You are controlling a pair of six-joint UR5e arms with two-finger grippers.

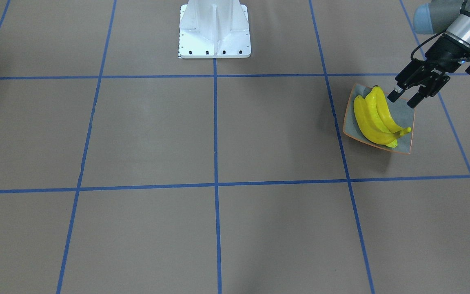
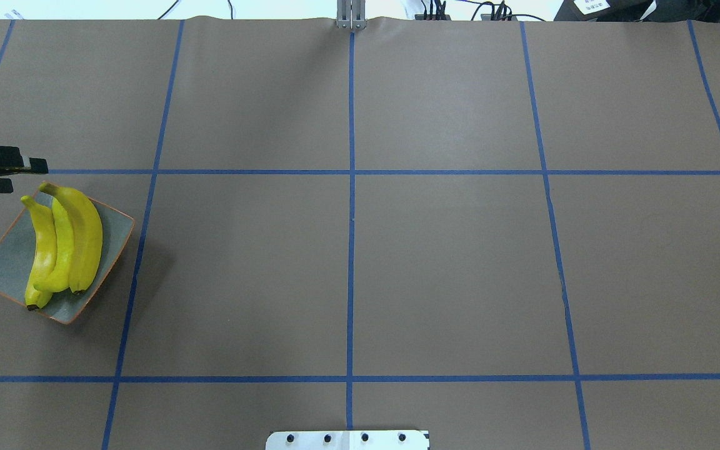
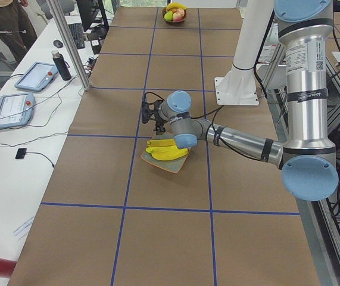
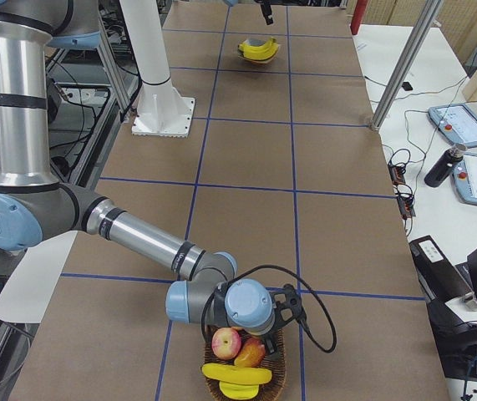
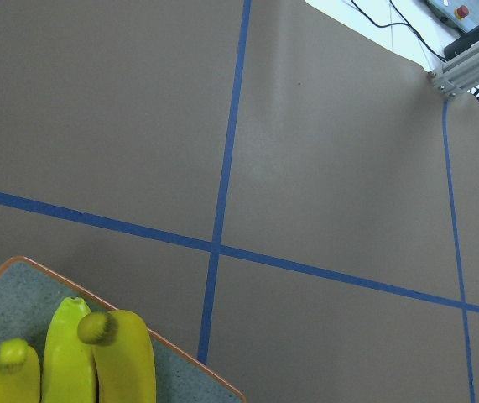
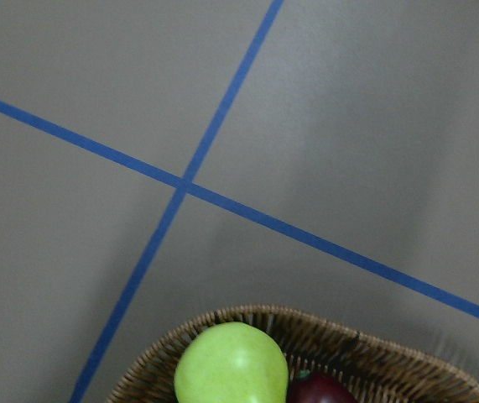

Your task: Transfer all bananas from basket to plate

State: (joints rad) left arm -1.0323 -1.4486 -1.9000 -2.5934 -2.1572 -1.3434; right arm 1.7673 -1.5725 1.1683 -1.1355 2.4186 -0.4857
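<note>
Left pincer [image 1: 402,98] hangs spread and empty over the plate [image 1: 403,118] holding three bananas [image 1: 371,120], while a fourth banana [image 4: 236,373] lies with other fruit [image 4: 226,342] in the basket [image 4: 276,376].

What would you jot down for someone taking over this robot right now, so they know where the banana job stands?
Left gripper: open and empty, hanging over the far edge of the plate.
Right gripper: above the basket at the other end of the table; open.
Done: three bananas lie side by side on the plate.
Left: at least one banana lies in the basket next to an apple; it has to go to the plate.
</note>
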